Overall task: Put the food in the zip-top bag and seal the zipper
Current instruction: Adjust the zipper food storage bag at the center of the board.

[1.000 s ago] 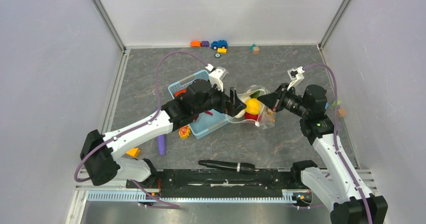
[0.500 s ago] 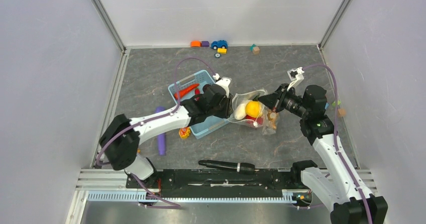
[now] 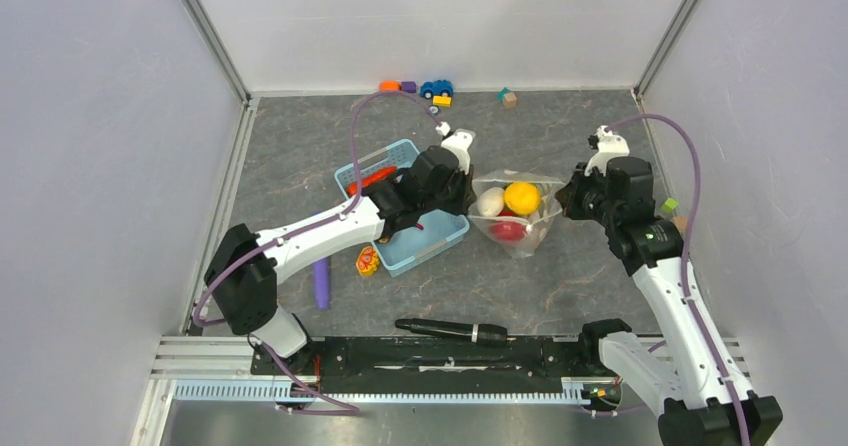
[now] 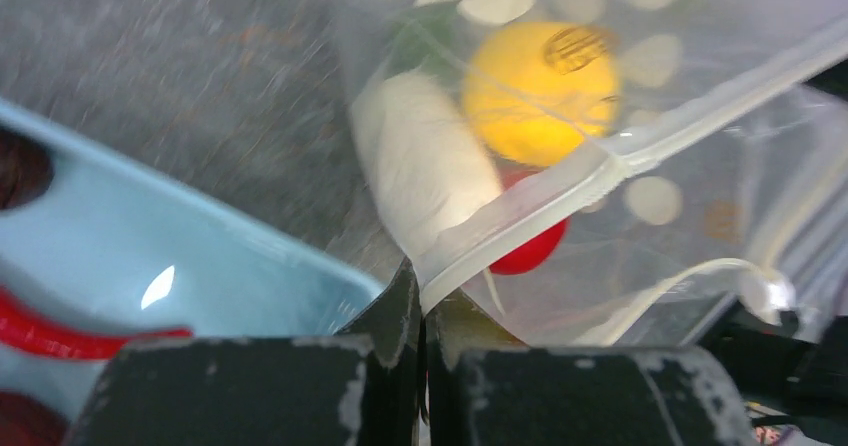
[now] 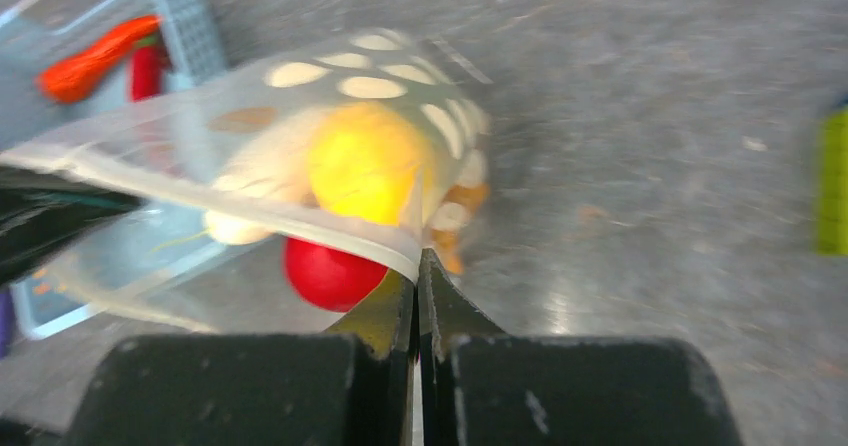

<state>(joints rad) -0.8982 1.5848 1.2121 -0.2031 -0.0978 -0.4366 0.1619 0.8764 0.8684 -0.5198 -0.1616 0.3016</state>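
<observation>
Two grippers, one bag stretched between them. Farthest left, a purple plastic stick, no part of the job. Next, the light-blue plastic basket, with the orange toy carrot lying in it, not yet bagged. Just right of the basket, the left gripper, fingers pressed together on the left corner of the clear dotted zip-top bag, right at the thin clear press-seal zipper strip. Inside the bag, seen through the film: the white oblong toy, the round yellow toy fruit, the red toy apple beneath them. At the bag's right corner, the right gripper, likewise clamped on the mouth edge. Mouth open between the two pinches; one rim taut, the other slack. Soft, thin, slippery film, probably light even when loaded, sagging under the toys. Best held at the stiffer strip corners, never mid-panel. Farthest right, a small green block.
</observation>
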